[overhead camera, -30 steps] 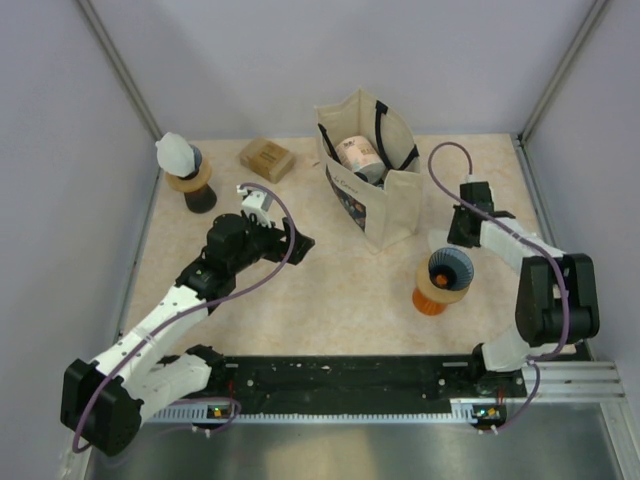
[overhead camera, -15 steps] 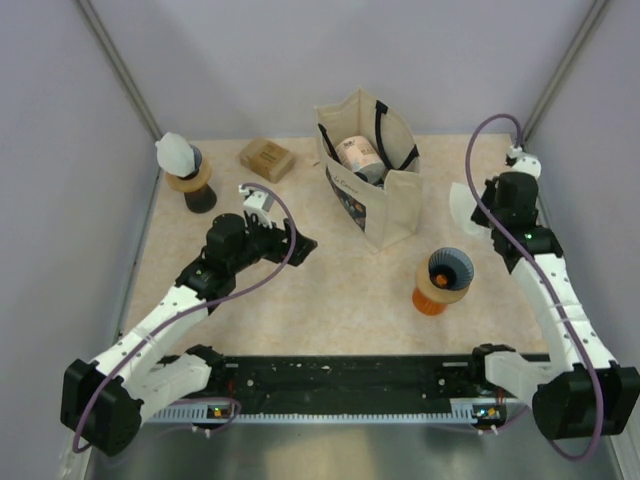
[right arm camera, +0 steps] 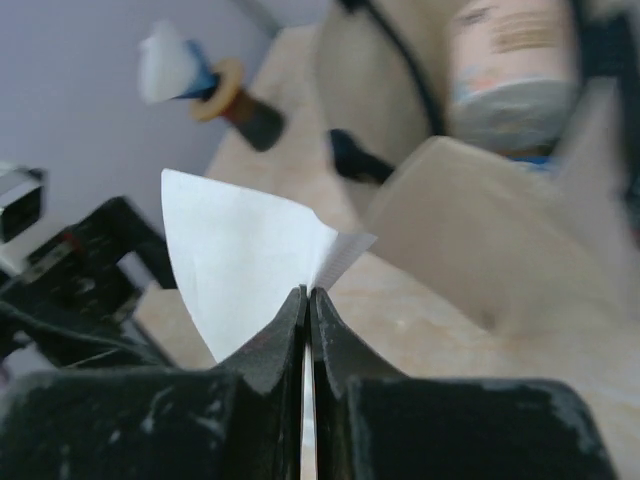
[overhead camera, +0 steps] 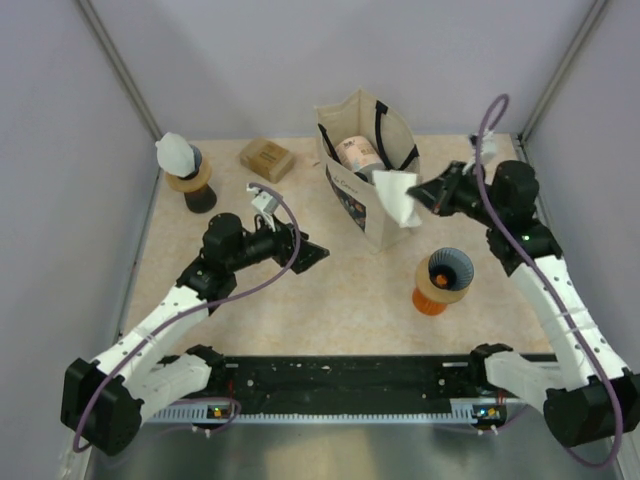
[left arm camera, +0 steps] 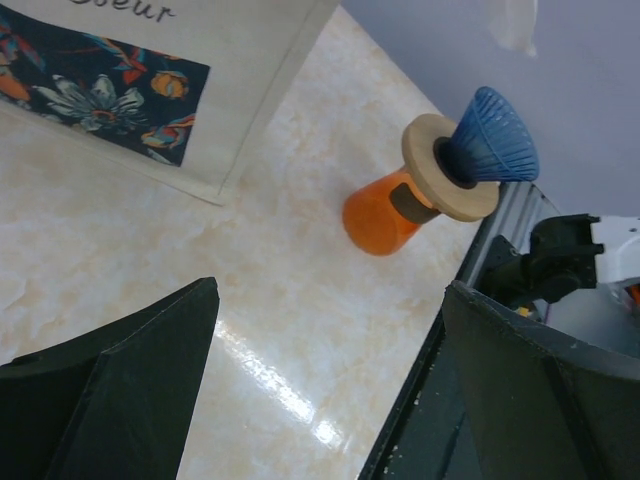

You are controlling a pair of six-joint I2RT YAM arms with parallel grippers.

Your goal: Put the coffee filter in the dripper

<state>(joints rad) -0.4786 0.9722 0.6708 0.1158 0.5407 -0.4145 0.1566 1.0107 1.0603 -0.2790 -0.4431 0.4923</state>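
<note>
My right gripper (overhead camera: 428,192) is shut on a white paper coffee filter (overhead camera: 397,198) and holds it in the air beside the cloth bag, up and left of the dripper. In the right wrist view the filter (right arm camera: 240,255) fans out from the closed fingertips (right arm camera: 308,298). The blue dripper (overhead camera: 449,267) sits on a wooden ring over an orange base (overhead camera: 430,298) on the table; it also shows in the left wrist view (left arm camera: 487,138). My left gripper (overhead camera: 312,250) is open and empty, high over the table's middle, well left of the dripper.
A cream tote bag (overhead camera: 372,190) with a can inside stands at the back centre. A second dripper on a dark stand, with a white filter in it (overhead camera: 180,158), stands at the back left. A brown block (overhead camera: 266,158) lies near it. Metal rails bound the table.
My right arm has swung from the right wall toward the bag, lifting the filter out to the left. My left gripper shifted slightly right.
</note>
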